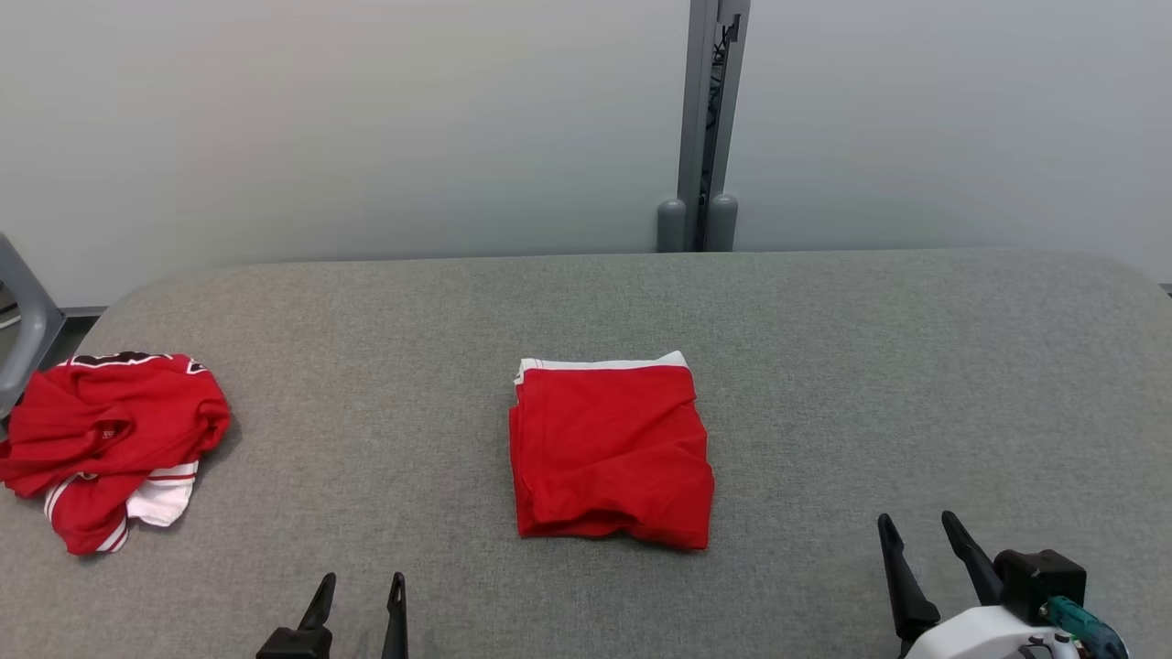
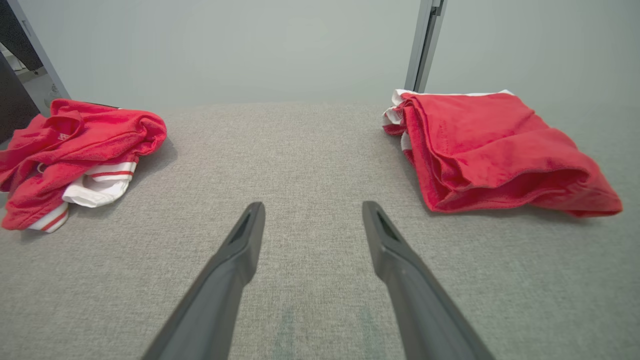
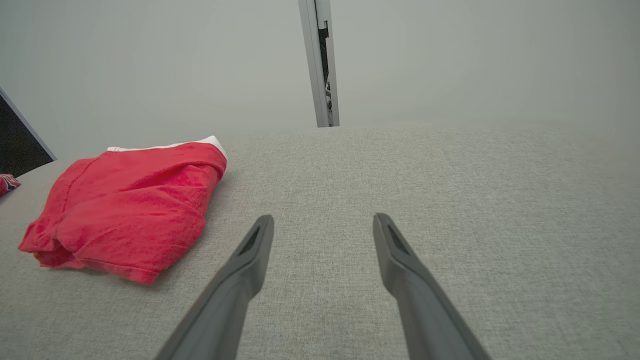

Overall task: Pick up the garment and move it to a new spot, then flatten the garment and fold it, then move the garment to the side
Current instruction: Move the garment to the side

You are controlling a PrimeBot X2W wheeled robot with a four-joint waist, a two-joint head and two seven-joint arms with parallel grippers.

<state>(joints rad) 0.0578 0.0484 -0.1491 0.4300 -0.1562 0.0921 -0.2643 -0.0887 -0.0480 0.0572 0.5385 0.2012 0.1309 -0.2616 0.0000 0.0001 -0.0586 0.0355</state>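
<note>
The garment (image 1: 612,453) lies folded on the tabletop (image 1: 824,348), shirt (image 1: 110,439) well left of it; left gripper (image 1: 363,579) and right gripper (image 1: 916,519) near it, fingers (image 2: 240,250) apart, empty.

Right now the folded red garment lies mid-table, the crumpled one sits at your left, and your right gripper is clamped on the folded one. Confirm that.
Not quite: the right gripper is open and empty, clear of the folded garment, over bare table, as the right wrist view shows. The rest holds: the folded one lies mid-table and the crumpled garment sits at my left.
</note>
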